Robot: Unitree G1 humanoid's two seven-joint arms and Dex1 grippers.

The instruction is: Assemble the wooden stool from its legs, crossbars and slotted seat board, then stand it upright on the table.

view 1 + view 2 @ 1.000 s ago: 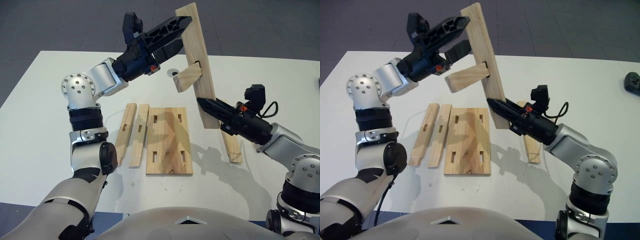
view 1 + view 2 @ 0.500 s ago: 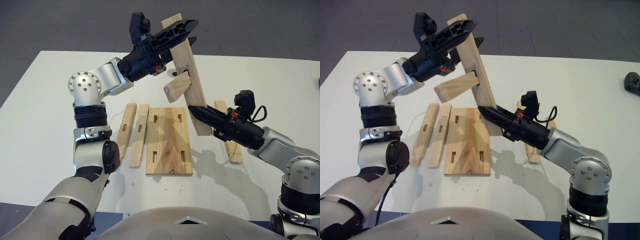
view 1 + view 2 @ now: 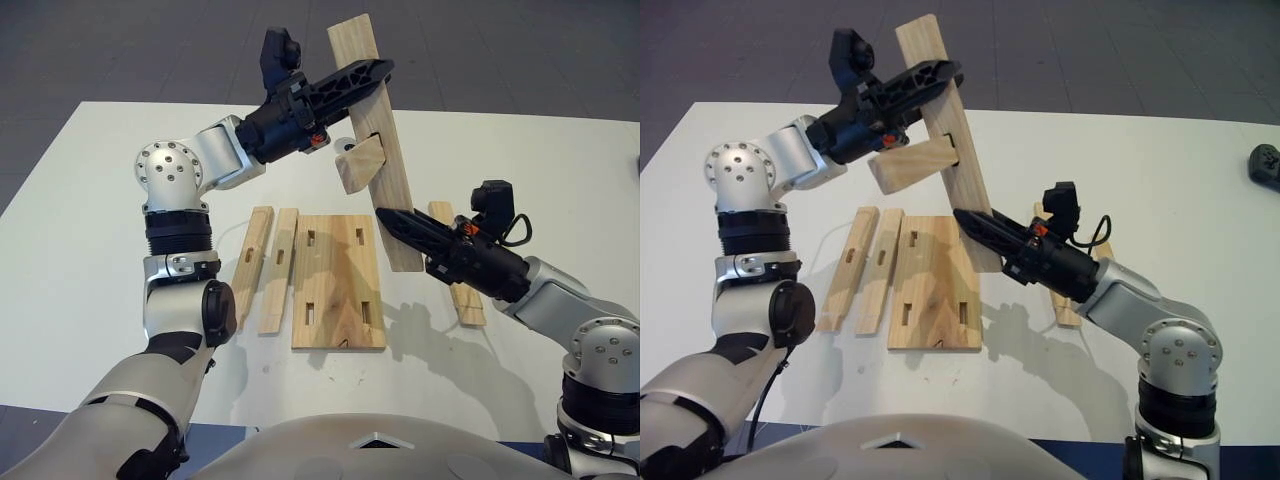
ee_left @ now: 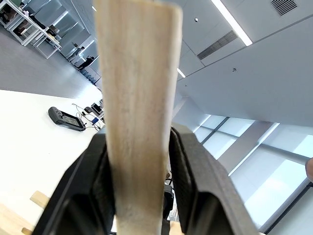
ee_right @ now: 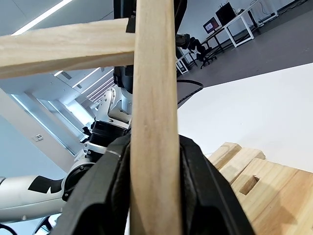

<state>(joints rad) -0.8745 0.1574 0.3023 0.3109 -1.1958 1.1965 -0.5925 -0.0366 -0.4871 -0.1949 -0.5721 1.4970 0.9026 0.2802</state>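
A long wooden leg [image 3: 376,140] is held up off the table, tilted, with a short crossbar [image 3: 360,163] stuck through its slot. My left gripper [image 3: 372,72] is shut on the leg near its upper end. My right gripper [image 3: 392,220] is shut on the same leg near its lower end. The slotted seat board [image 3: 337,281] lies flat on the white table [image 3: 90,220] below them. In the wrist views the leg [image 4: 139,112] stands between black fingers [image 5: 110,181].
Two more slotted wooden pieces [image 3: 266,266] lie side by side left of the seat board. Another wooden piece [image 3: 457,272] lies on the table under my right arm. A small round hole [image 3: 345,146] marks the table's far part. Dark floor lies beyond the far edge.
The leg and its crossbar have hardly moved and are still just above the seat board's far right corner. The parts on the table stayed put.
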